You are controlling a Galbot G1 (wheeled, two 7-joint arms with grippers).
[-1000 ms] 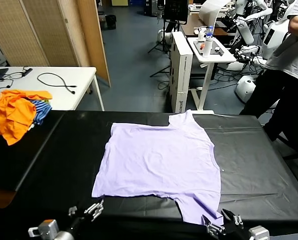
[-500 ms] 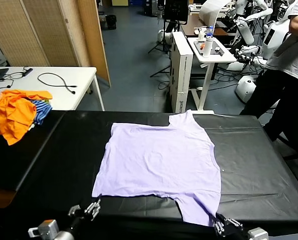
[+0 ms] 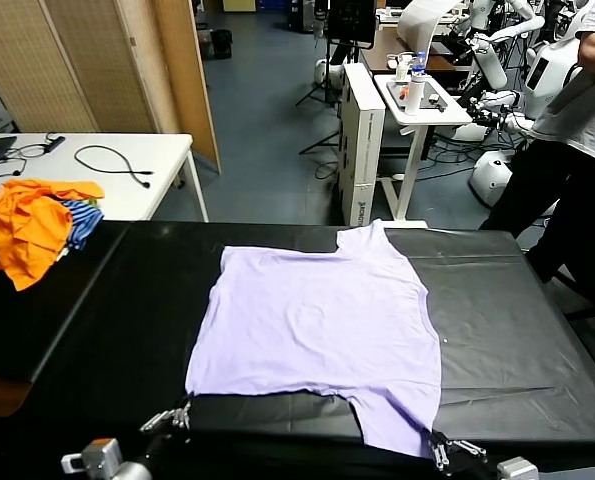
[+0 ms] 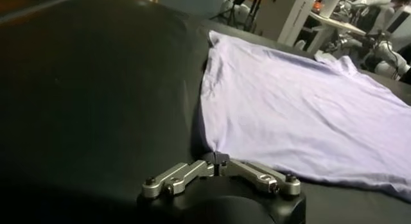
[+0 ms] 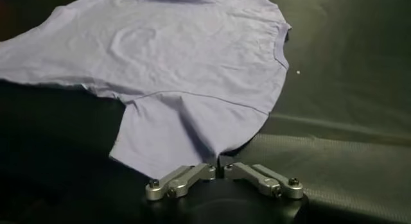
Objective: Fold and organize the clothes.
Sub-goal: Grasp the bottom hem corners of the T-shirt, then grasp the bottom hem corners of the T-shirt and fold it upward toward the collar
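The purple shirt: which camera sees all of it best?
The head view: the whole T-shirt lies flat on the black table. The left wrist view shows its bottom corner, the right wrist view most of the shirt; corner and sleeve are each pinched by a hand.

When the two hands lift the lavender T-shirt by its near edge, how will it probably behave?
The T-shirt lies flat with soft wrinkles, so it is probably floppy and will hang and fold under itself. It looks thin, so likely light. The left hand pinches the hem corner and the right hand the sleeve edge; the cloth between may sag.

Pale lavender T-shirt [image 3: 322, 335], spread flat, plain side up, on black table
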